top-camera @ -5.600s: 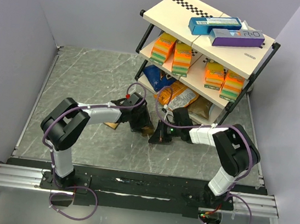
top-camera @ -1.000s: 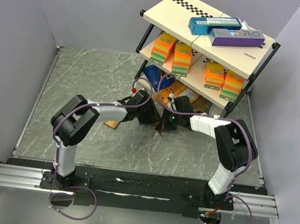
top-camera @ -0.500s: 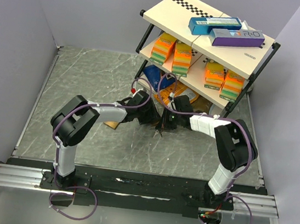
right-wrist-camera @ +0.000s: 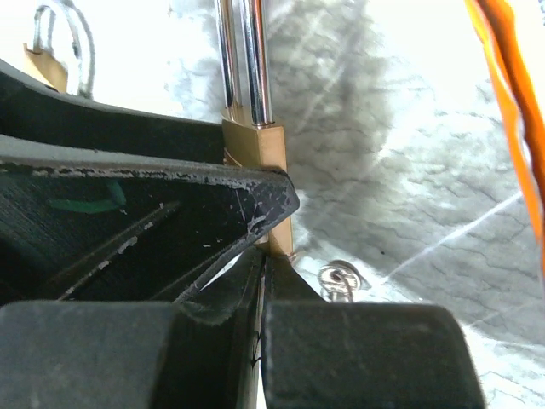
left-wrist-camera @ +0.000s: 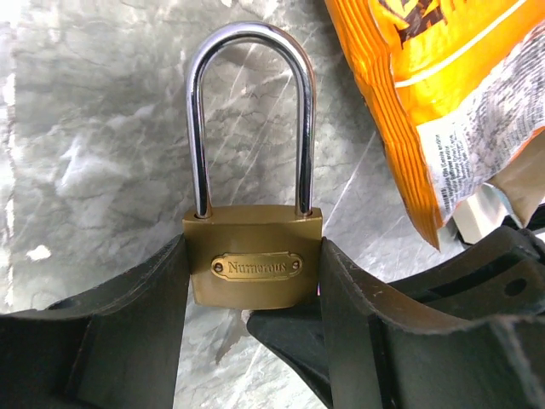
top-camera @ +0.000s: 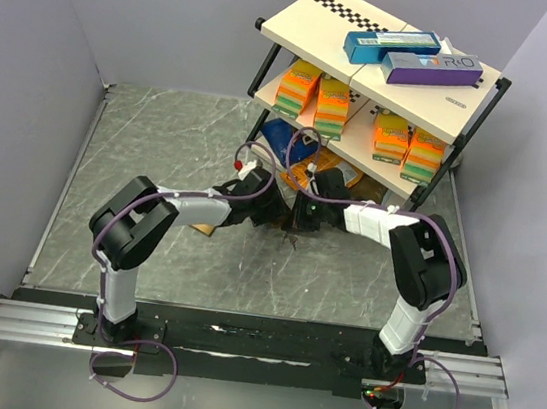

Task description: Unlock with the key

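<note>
Brass padlock (left-wrist-camera: 254, 268), arched steel shackle (left-wrist-camera: 251, 36).

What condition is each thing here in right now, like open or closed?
Padlock: shackle closed, body gripped between the left fingers.
Left fingers: clamped on the padlock's sides.
Right fingers: pinched shut at the padlock's underside.
Second padlock: too blurred to tell.

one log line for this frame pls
left gripper: shut on brass padlock, shackle seated | right gripper: shut, tips at padlock underside | key: not visible, ring beside tips
</note>
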`<state>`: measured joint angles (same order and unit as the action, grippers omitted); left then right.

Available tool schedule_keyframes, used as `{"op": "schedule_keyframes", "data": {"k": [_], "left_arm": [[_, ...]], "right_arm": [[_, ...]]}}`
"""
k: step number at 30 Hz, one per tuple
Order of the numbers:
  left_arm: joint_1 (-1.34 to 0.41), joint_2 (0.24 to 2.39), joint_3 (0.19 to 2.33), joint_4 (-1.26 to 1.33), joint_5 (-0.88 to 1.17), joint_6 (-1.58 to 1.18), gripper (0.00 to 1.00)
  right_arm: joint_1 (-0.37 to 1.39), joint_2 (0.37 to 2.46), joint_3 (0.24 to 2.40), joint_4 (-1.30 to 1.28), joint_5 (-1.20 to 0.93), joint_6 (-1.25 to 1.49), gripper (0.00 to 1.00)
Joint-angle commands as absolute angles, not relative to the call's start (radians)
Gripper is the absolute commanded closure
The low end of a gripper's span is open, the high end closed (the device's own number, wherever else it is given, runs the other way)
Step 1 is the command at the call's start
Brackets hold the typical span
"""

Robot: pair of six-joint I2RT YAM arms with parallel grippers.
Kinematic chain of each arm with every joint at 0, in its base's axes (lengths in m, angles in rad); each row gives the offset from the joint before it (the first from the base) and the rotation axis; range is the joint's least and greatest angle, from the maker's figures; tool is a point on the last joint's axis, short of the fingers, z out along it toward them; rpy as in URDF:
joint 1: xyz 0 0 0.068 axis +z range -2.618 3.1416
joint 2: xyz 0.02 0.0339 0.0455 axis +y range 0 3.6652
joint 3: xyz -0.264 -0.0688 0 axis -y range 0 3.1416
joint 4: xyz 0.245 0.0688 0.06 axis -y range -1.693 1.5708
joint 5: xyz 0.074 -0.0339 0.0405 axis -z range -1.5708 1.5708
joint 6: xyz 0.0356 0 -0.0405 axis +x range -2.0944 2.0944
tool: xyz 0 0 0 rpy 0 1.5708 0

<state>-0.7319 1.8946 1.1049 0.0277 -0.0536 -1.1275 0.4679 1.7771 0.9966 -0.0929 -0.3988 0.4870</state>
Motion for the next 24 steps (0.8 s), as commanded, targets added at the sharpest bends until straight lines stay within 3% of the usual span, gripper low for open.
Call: {"op": "schedule_keyframes", "data": {"k": [1, 11, 24], "left_arm": [[-0.920, 1.812, 1.029, -0.224, 0.318, -1.120, 0.99], [-0.919, 1.741, 1.045, -0.233, 0.281, -1.124, 0.99], [-0.919, 1.536, 0.953, -0.138, 0.192, -1.108, 0.99]], "right_arm": [[0.416, 1.761, 1.201, 0.456, -0.204, 0.505, 1.00], [0.456, 1.680, 1.068, 0.468, -0.212, 0.517, 1.00], [0.456, 1.611, 1.049, 0.394, -0.284, 0.612, 1.00]]}}
